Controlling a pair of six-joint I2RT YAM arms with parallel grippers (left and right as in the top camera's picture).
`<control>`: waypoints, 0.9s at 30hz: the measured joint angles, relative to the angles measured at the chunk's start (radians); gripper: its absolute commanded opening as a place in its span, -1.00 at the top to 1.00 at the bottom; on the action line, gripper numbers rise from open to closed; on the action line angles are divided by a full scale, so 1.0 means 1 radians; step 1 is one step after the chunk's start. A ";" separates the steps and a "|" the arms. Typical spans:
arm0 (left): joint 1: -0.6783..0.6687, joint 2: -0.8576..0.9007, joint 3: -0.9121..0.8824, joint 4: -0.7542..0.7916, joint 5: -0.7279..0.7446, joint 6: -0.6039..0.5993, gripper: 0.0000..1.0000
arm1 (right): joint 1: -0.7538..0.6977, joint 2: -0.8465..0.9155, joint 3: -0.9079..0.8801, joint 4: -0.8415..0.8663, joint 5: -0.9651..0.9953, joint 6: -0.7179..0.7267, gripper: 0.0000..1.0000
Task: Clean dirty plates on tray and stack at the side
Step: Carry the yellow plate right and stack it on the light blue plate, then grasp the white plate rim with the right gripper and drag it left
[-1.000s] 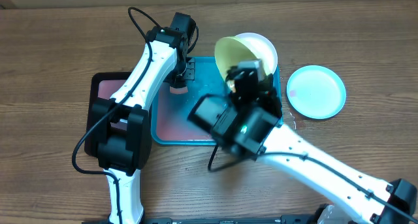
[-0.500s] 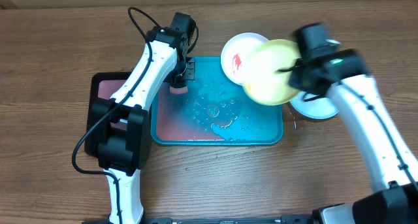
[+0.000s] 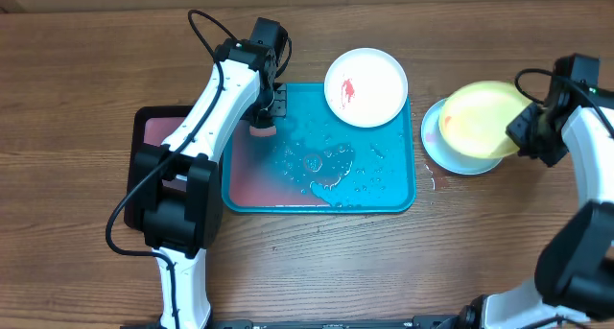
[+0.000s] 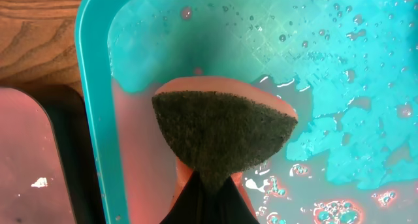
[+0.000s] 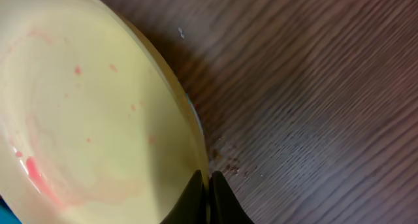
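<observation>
1. Plates number three: one white plate (image 3: pixel 366 87), one light blue plate (image 3: pixel 436 152) and one lime green plate (image 3: pixel 480 120). Alongside them are one turquoise tray (image 3: pixel 384 176), one smaller black-rimmed pinkish tray (image 3: pixel 153 129) and one sponge (image 3: pixel 260 129).
2. The white plate carries a red smear left of its centre. The green plate shows faint red-orange specks and a streak near one edge. Only a crescent of the blue plate shows, and that part has a pink stain. The turquoise tray is wet, with droplets across the middle and pinkish water pooled at its left end.
3. The white plate sits at the tray's far right corner, overlapping the rim. The blue plate lies on the surface just right of the tray. The green plate is over the blue one, covering most of it; whether they touch cannot be told.
4. The right jaws are pinched narrowly on the green plate's rim at its right edge.
5. The left jaws are clamped on the sponge, dark scouring face up, over the tray's far left area, well apart from every plate.
</observation>
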 measured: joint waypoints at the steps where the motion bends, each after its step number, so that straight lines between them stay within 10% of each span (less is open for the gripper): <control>1: 0.000 0.000 0.000 0.001 0.000 0.000 0.92 | -0.006 0.024 -0.006 0.005 -0.010 -0.001 0.93; 4: 0.000 0.000 0.000 0.009 0.000 0.000 0.92 | -0.004 0.071 -0.011 0.017 -0.044 -0.022 0.92; 8: 0.000 0.000 0.000 0.011 0.000 0.000 0.92 | 0.024 0.089 -0.011 0.024 -0.078 -0.047 -0.15; 10: 0.000 0.000 0.000 0.011 0.000 0.000 0.92 | 0.039 0.089 -0.011 0.026 -0.089 -0.058 -0.34; 15: 0.000 0.000 0.000 0.011 0.000 0.000 0.91 | 0.067 0.089 0.012 0.014 -0.167 -0.067 -0.36; 27: 0.000 0.000 0.000 0.011 0.000 0.000 0.92 | 0.298 0.096 0.087 0.218 -0.336 0.044 0.31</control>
